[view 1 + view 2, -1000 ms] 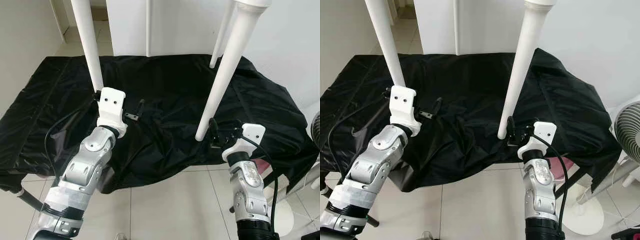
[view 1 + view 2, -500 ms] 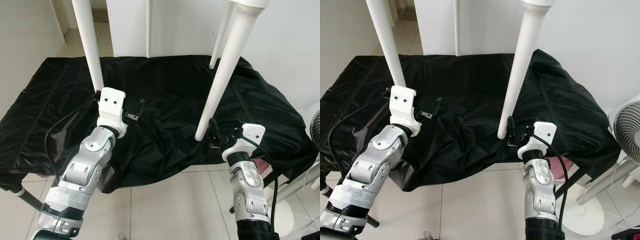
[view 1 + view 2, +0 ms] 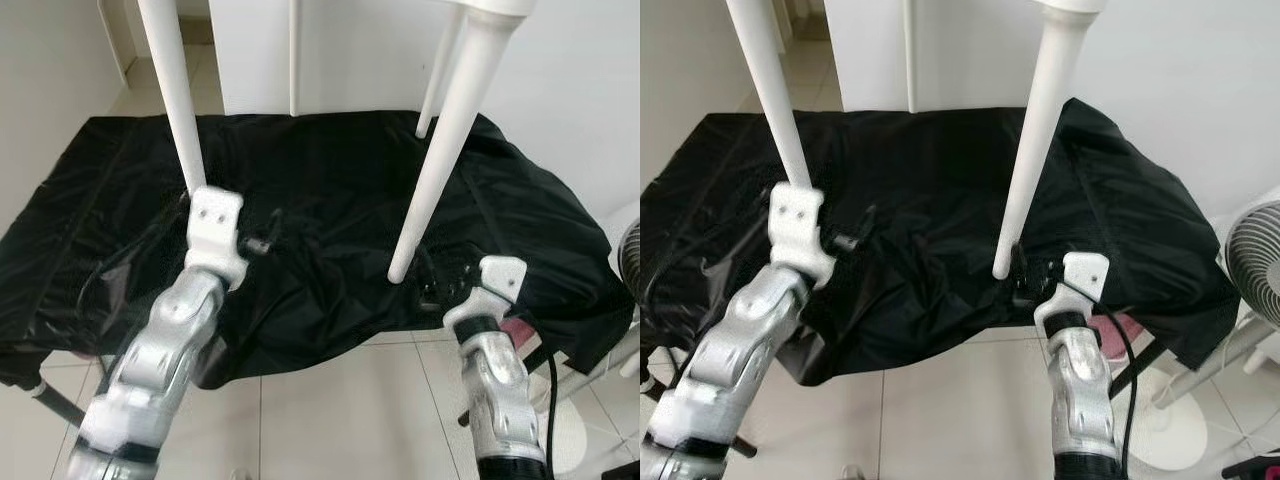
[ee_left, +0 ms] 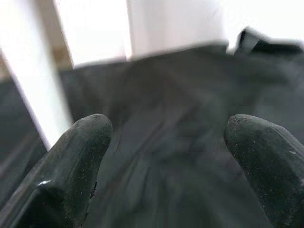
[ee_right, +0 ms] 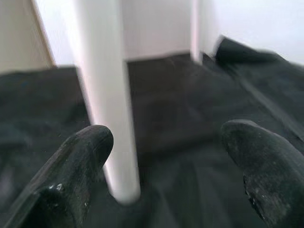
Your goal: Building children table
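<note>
White table legs (image 3: 440,150) on black cloth (image 3: 330,200) — pale tiled floor (image 3: 340,410), white wall (image 3: 580,80), both grippers — left gripper (image 4: 166,156), right gripper (image 5: 161,161) — spread wide

Both arms are built of rounded silver segments with a brushed metal sheen. The left arm (image 3: 165,345) ends in a white plastic wrist bracket (image 3: 214,222) with two small dark screw holes on its face. The right arm (image 3: 497,380) carries a similar white bracket (image 3: 497,275), and a black cable (image 3: 548,385) loops beside it. The fingers (image 4: 71,166) are matte black, rounded and finely speckled.
</note>
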Robot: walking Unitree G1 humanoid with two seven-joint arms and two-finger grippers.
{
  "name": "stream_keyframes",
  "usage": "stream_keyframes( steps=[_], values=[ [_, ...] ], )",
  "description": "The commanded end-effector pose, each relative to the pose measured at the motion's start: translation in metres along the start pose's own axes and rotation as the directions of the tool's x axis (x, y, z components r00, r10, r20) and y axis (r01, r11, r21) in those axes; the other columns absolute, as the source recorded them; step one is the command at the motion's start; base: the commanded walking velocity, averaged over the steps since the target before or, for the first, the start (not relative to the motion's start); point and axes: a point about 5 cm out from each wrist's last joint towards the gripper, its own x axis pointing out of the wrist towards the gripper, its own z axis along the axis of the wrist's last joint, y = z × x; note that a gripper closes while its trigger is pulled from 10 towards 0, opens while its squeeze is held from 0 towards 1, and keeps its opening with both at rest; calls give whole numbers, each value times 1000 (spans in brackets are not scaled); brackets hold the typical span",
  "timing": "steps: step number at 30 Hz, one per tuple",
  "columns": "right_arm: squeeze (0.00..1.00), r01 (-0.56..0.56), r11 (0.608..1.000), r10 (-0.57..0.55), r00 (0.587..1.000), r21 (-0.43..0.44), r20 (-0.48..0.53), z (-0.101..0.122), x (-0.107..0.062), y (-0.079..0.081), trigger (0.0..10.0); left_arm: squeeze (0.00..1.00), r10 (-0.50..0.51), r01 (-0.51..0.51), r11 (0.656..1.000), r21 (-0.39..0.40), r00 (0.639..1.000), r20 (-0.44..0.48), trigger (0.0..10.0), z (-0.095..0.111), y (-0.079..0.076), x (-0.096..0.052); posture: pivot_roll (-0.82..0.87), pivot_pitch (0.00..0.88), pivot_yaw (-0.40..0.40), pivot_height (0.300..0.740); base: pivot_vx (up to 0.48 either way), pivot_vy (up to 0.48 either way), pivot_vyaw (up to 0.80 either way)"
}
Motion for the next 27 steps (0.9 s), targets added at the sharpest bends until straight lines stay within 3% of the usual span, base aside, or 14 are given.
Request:
stream_keyframes(
  steps=[1,23,24,27],
  values=[
    [0,-8,1000,8,1000,-8,23,5,3,2,10000,0,-7,6,1000,18,999,40,10000,10,1,2,62,0,0,740,0,0,0],
    [0,-23,999,24,1000,-22,18,4,-4,1,10000,0,-1,0,1000,21,999,35,10000,7,2,-4,56,0,0,740,0,0,0],
    [0,-27,999,27,999,-24,18,4,-5,1,10000,0,0,-1,1000,20,999,32,10000,5,2,-5,56,122,-77,740,0,0,0],
    [0,-33,999,33,999,-25,16,3,-7,1,10000,0,4,-4,1000,15,1000,26,10000,3,2,-7,56,120,-78,740,0,0,0]
  ],
)
